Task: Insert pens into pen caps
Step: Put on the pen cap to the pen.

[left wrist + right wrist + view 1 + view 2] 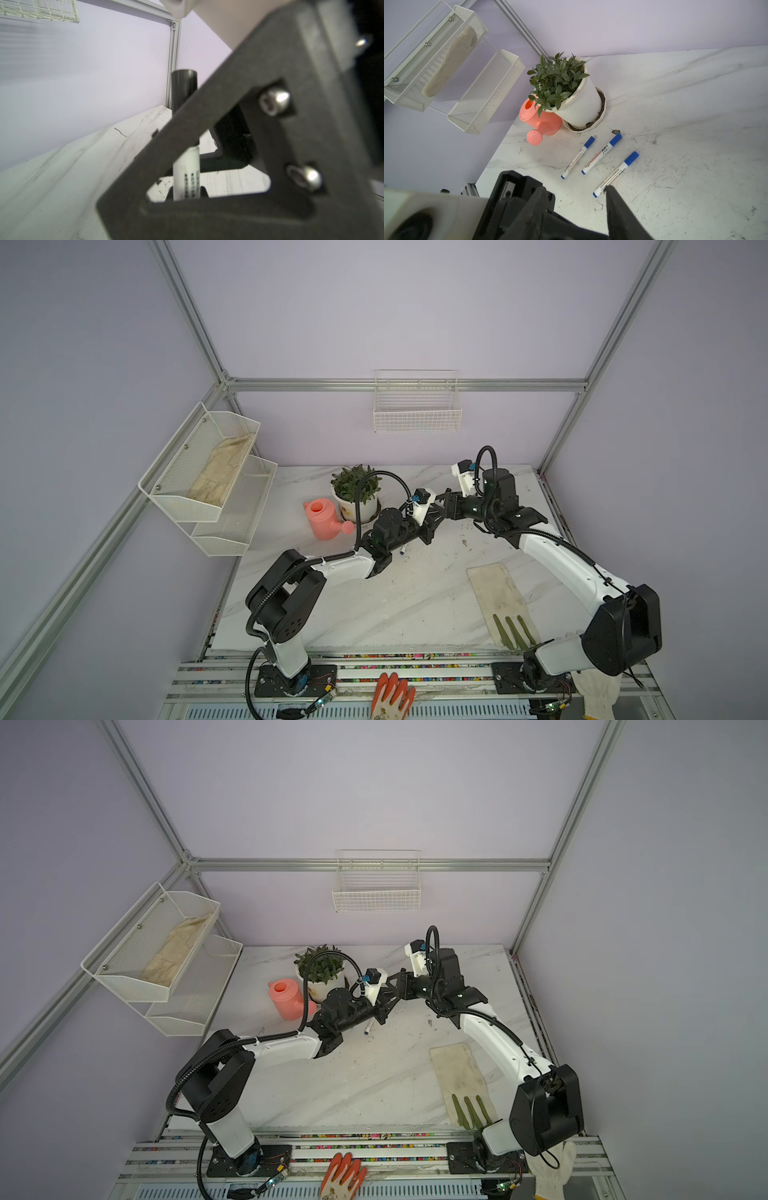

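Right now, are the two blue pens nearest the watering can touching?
Apart. Right wrist view shows bare table between the middle blue pen and its neighbour.

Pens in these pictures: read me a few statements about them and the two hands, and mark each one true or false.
1. Three blue pens lie on the table. True.
2. Those pens are uncapped. False: each wears a blue cap.
3. The left hand is shut on a black-capped pen. True.
4. The right hand grips a pen. False: it is open and holds nothing.
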Motion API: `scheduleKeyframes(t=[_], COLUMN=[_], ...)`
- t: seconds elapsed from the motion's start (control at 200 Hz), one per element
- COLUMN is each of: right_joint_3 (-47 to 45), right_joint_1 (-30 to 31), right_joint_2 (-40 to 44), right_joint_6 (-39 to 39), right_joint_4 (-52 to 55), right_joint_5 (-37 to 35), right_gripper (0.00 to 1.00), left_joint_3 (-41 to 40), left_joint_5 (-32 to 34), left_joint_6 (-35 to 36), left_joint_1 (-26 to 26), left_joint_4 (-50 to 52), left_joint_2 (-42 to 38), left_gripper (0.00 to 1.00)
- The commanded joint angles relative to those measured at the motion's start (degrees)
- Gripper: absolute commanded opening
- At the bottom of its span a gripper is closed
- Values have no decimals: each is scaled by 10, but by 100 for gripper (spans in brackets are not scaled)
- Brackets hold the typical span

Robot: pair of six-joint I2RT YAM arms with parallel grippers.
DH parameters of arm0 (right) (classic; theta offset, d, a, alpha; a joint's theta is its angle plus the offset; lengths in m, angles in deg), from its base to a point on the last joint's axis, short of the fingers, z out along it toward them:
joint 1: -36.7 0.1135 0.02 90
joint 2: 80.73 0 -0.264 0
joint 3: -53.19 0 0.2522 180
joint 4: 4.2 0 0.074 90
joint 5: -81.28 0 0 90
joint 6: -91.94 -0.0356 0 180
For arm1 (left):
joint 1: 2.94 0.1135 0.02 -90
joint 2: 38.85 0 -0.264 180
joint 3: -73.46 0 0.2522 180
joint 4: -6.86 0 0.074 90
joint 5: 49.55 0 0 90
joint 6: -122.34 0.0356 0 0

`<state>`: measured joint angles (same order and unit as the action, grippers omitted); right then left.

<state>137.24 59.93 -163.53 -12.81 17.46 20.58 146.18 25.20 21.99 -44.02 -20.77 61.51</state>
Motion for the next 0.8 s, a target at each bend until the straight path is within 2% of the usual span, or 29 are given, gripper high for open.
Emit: scheduleKeyframes(t=[0.0,0.24,0.41,0.605,0.795], right_joint_3=[26,41,46,43,33], right_joint_1=[2,2,2,2,2], right_joint_2=[18,19,11,-1,-4], right_joint_6=[2,5,6,5,11], right_joint_4=[-21,-16,-14,-4,9], right_joint_5=[-17,-40,-37,-14,4], right_gripper=[49,48,43,31,12], left_joint_3=[-18,-40,-49,-49,-43], left_joint_5=[-2,4,7,12,19], left_joint_6=[-11,-16,-16,-16,-12], left_joint_1=[-5,-9,-9,-9,-9], left_joint_4=[-37,-49,-54,-59,-64], left_joint_2=[-2,-8,-13,-18,-23], left_gripper=[0,0,0,0,0])
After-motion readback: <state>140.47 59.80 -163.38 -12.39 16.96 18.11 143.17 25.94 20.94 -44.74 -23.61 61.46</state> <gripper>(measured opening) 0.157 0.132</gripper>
